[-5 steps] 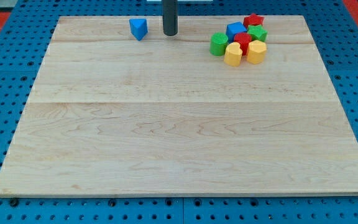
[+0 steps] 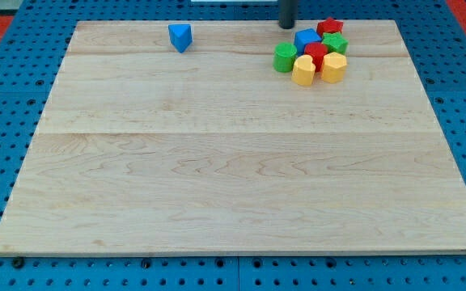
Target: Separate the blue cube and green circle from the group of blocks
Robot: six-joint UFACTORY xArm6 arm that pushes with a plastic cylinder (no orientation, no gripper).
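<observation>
The blue cube sits in a tight group of blocks at the view's top right. The green circle stands at the group's left edge, just below and left of the cube. My tip is at the board's top edge, just above and left of the blue cube, a little apart from it, and above the green circle.
The group also holds a red block, a second red block, a green block, a yellow heart-like block and a yellow block. A blue triangle stands alone at the top left. The wooden board ends just above the group.
My tip has moved to the view's right and slightly up, from beside the blue triangle to just above the group. No block has moved.
</observation>
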